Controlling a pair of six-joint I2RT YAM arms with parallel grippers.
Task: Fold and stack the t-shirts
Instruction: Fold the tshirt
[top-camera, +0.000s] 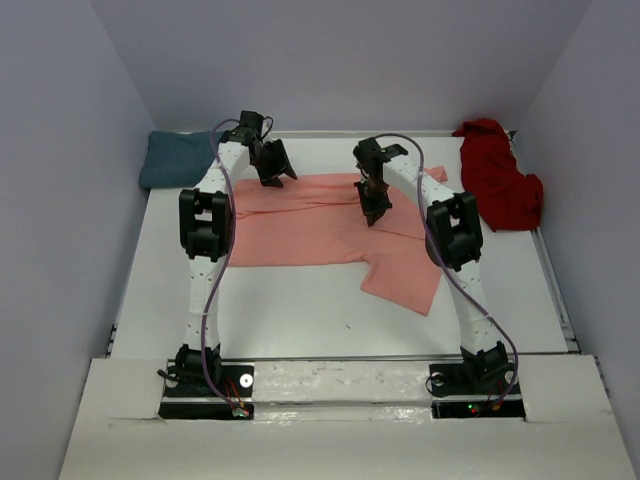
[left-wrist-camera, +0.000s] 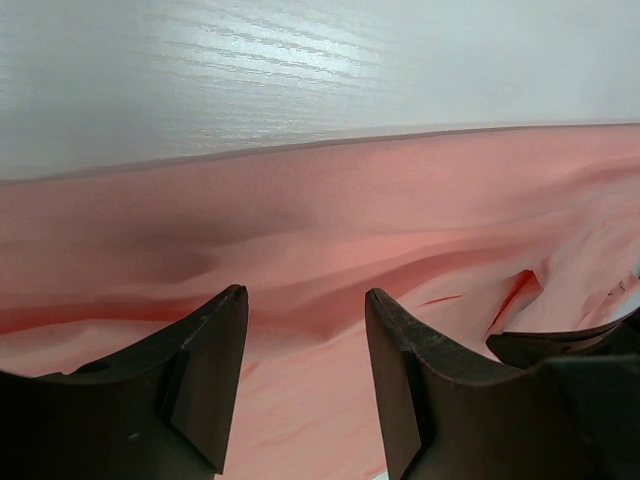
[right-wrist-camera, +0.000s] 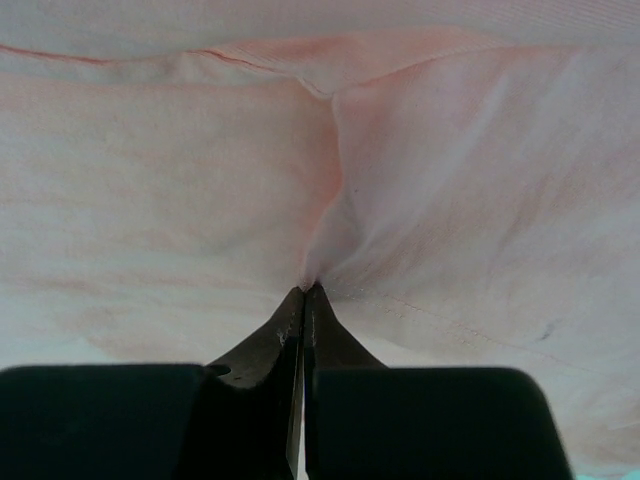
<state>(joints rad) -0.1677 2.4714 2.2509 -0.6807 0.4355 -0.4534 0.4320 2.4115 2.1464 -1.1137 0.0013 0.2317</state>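
Pale walls (top-camera: 330, 60), white table (top-camera: 300, 310)

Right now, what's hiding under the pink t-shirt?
Only the white table shows around the salmon-pink t-shirt. The cloth covers whatever lies beneath it, so nothing else can be told. The right gripper pinches a fold on top.

The first t-shirt (top-camera: 300, 230) lies centred on the table (top-camera: 290, 320); second t-shirt (top-camera: 175, 158) at far left corner; third t-shirt (top-camera: 497, 185) far right.
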